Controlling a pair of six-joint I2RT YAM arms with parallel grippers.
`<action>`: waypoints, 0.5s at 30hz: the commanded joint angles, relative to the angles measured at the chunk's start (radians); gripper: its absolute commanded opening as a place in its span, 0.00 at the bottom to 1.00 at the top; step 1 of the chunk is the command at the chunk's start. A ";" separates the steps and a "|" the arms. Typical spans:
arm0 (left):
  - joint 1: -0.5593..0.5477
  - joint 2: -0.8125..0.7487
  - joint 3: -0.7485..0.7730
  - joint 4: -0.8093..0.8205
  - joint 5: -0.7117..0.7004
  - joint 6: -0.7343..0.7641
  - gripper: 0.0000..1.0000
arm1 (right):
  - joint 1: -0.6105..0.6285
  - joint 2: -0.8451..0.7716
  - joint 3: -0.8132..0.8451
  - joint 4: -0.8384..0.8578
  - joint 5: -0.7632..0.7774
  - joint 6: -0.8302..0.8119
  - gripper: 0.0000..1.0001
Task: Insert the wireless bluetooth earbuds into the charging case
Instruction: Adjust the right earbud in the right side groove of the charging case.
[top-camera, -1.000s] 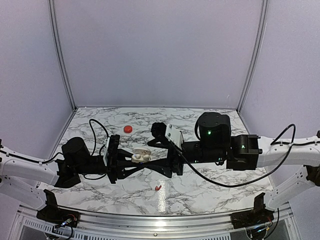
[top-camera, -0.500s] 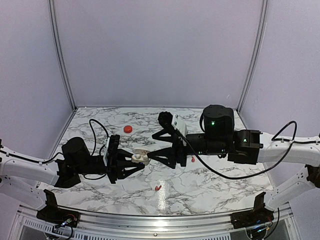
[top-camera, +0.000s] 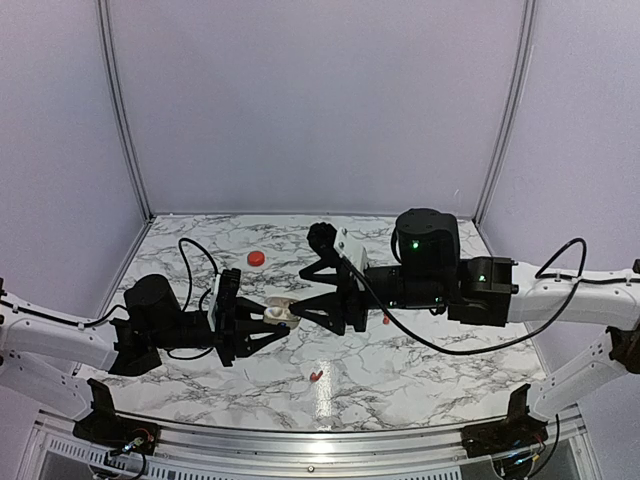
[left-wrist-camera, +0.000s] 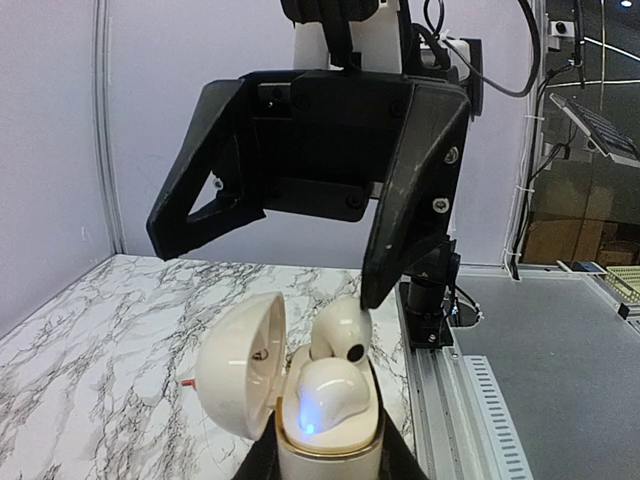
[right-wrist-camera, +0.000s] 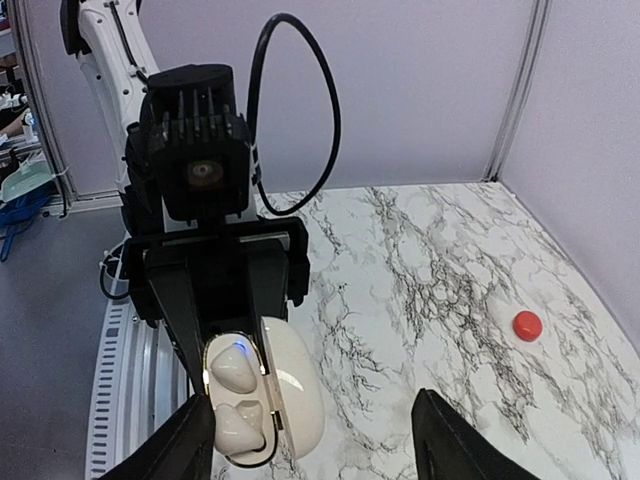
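The charging case (top-camera: 281, 313) is cream-white, not red, with its hinged lid (left-wrist-camera: 237, 365) open. My left gripper (top-camera: 269, 321) is shut on its body and holds it above the table. One white earbud (left-wrist-camera: 325, 395) sits in its socket with a blue light on. The second white earbud (left-wrist-camera: 340, 322), with a dark spot, sticks up tilted out of its socket. My right gripper (top-camera: 300, 294) is open around the case top, and one fingertip (left-wrist-camera: 378, 285) touches the raised earbud. The right wrist view shows both earbuds (right-wrist-camera: 236, 398) in the case (right-wrist-camera: 297, 397).
A small red round piece (top-camera: 256, 258) lies on the marble table (top-camera: 430, 360) at the back left and also shows in the right wrist view (right-wrist-camera: 527, 324). Two tiny red bits lie on the table, one near the front (top-camera: 317, 376) and one under the right arm (top-camera: 386, 320).
My right gripper pulled back to the right from the case, then came left again, still open, onto the raised earbud. My left gripper has held the case still.
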 joint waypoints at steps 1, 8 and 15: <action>-0.003 0.000 0.023 -0.001 -0.035 0.022 0.00 | -0.003 0.016 0.054 -0.048 0.070 0.017 0.67; -0.003 0.001 0.024 -0.003 -0.064 0.023 0.00 | -0.003 0.035 0.063 -0.066 0.107 0.010 0.67; -0.003 0.001 0.022 -0.007 -0.070 0.023 0.00 | -0.003 0.055 0.078 -0.092 0.193 0.018 0.66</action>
